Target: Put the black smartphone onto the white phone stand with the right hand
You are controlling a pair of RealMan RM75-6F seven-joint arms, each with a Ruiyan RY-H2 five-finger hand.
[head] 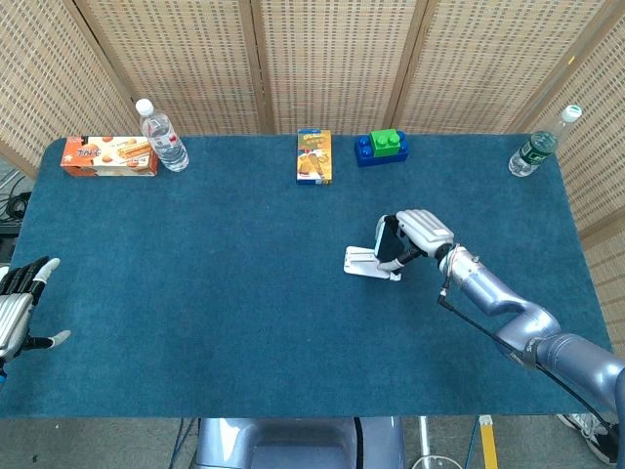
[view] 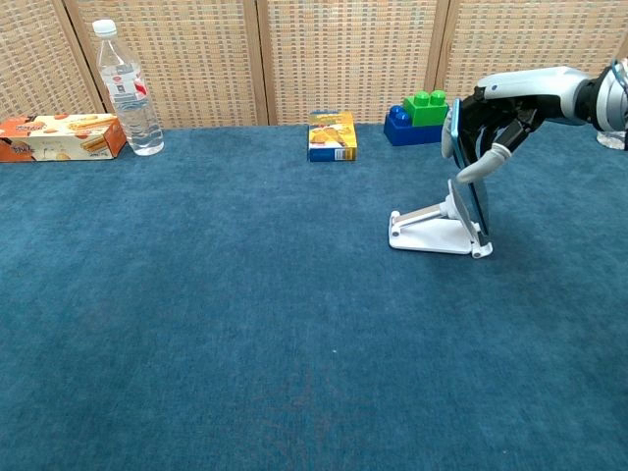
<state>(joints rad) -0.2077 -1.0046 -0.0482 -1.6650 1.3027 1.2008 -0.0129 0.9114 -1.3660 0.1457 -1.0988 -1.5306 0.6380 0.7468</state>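
Observation:
The white phone stand (head: 363,262) (view: 429,226) sits right of the table's middle on the blue cloth. My right hand (head: 418,233) (view: 502,114) holds the black smartphone (head: 385,241) (view: 468,172) upright by its top half. The phone is just in front of the stand's backrest, its lower edge down at the stand's front lip. Whether it bears its own weight there I cannot tell. My left hand (head: 17,308) hangs at the table's near left edge, fingers spread and holding nothing; the chest view does not show it.
Along the far edge stand an orange snack box (head: 108,156), a clear water bottle (head: 161,136), a small yellow box (head: 313,156), blue and green toy bricks (head: 382,148) and a green-labelled bottle (head: 536,145). Wicker screens close off the back.

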